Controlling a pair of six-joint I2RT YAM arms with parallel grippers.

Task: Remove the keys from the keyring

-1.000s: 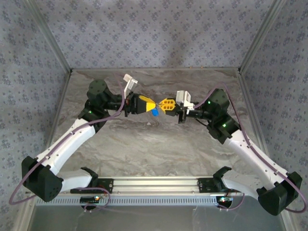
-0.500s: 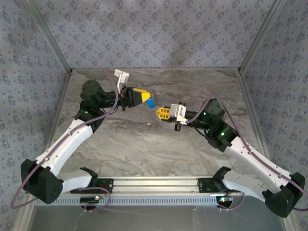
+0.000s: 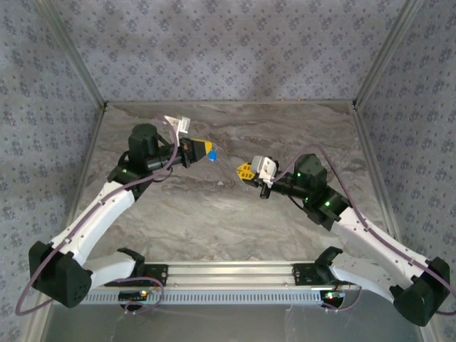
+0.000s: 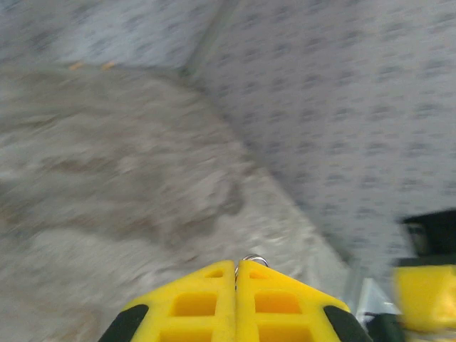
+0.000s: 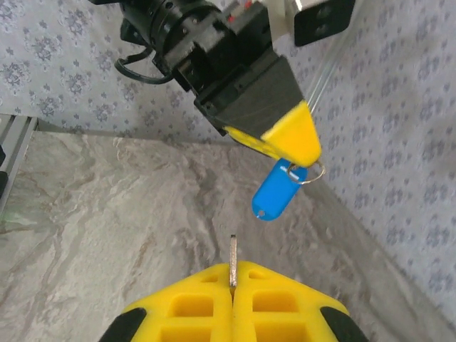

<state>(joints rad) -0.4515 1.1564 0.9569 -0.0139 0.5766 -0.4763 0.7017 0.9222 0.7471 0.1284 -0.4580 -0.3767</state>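
Now, the left claw (image 5: 303, 148) pinches the keyring (image 5: 315, 172), its blue tag (image 5: 274, 196) dangling. The right claw (image 5: 233, 275), apart, pinches a thin metal key (image 5: 232, 251).

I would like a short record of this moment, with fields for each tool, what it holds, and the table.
left tool: shut on the ring
blue tag: hangs from the ring, above the table
right tool: shut on a thin key
key and ring: apart, not joined
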